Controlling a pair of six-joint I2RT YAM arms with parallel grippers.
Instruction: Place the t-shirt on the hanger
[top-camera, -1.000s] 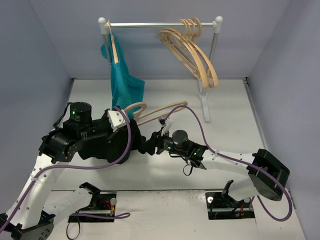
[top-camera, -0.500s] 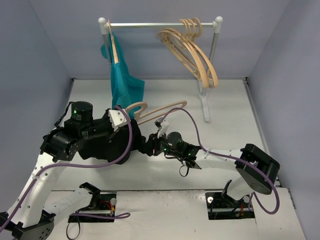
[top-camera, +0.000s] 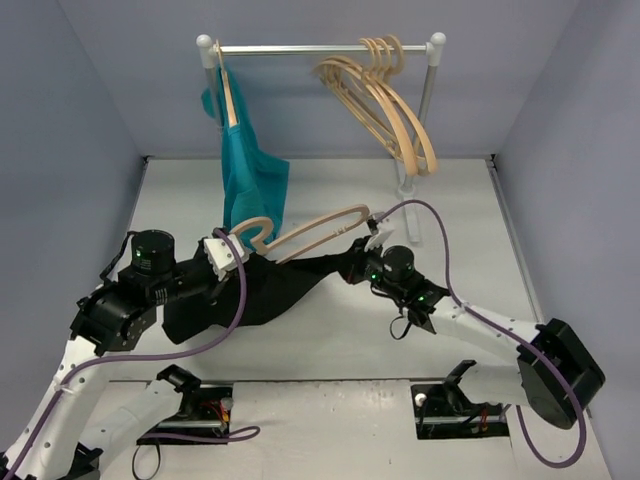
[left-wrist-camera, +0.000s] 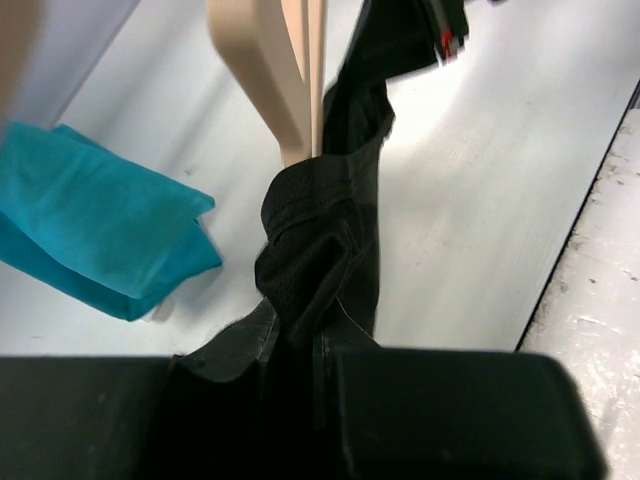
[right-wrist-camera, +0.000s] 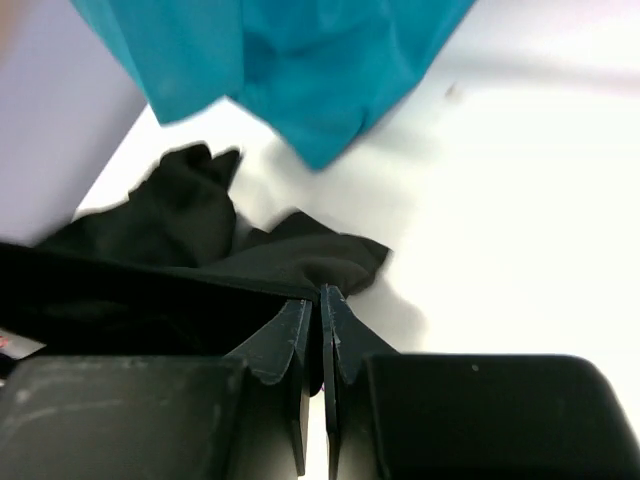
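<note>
Top external: t-shirt (top-camera: 268, 290) stretched over desk (top-camera: 330, 345) between left pincer (top-camera: 232, 260) and right pincer (top-camera: 358, 256), both clenched on its cloth; hanger (top-camera: 318, 227) lies along its far edge. Threading step; next, pull cloth rightward over hanger arm.

The right end effector (top-camera: 357, 262) is closing on an edge of the t-shirt (top-camera: 275, 285) and pulling it toward 2 o'clock, stretching the bunched cloth out under the hanger (top-camera: 322, 228). The left end effector (top-camera: 235, 262) is drawing back toward 7 o'clock.
</note>
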